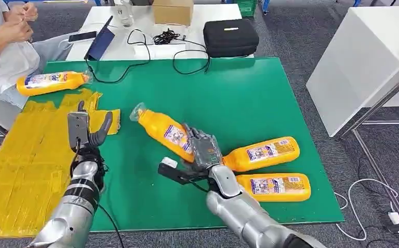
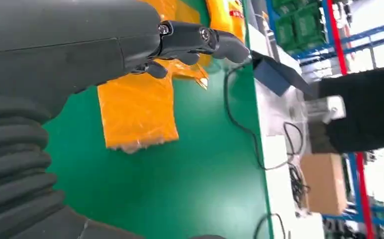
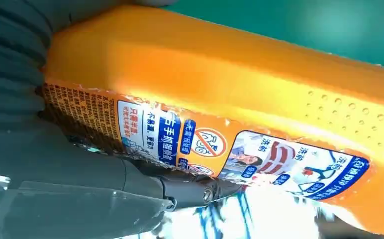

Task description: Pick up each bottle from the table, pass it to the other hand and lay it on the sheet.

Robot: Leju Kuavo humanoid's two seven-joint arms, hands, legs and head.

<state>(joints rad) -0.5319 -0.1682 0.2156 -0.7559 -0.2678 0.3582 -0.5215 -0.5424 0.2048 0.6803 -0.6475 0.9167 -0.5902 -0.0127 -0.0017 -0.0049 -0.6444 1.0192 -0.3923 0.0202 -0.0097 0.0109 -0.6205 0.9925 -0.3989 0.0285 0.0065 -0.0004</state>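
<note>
1. head view, starting at the far left: one bottle [image 1: 52, 82] lies on its side at the top corner of the yellow sheet [image 1: 21, 165], cap end toward the green mat [image 1: 249, 98]. i judge that one already delivered.

2. next along, my left hand [image 1: 86, 129] stands upright over the sheet's inner edge. its fingers are spread and hold nothing, palm turned toward the middle of the table. left wrist view agrees: dark fingertips [image 2: 215, 42] in open air above the sheet and mat.

3. in the middle, my right hand [image 1: 203, 150] grips the held bottle [image 1: 164, 133] around its lower body. right wrist view shows the label pressed against my palm and a dark finger [image 3: 200, 189] wrapped under it.

4. the relation that matters: the held bottle's long axis runs on a slant, cap end up and to the left, pointing at my left hand. the cap end is the nearest part to my left fingers, but a gap of green mat lies between them. i judge the pass needs the two hands brought together, with my left hand closing on the neck half.

5. to the right, two more bottles lie on the mat near its lower right corner, the upper one [image 1: 262, 153] slightly tilted, the lower one [image 1: 275, 187] just beside it. my right hand is nearer to both.

6. count: four bottles, one sheet, two hands.
</note>
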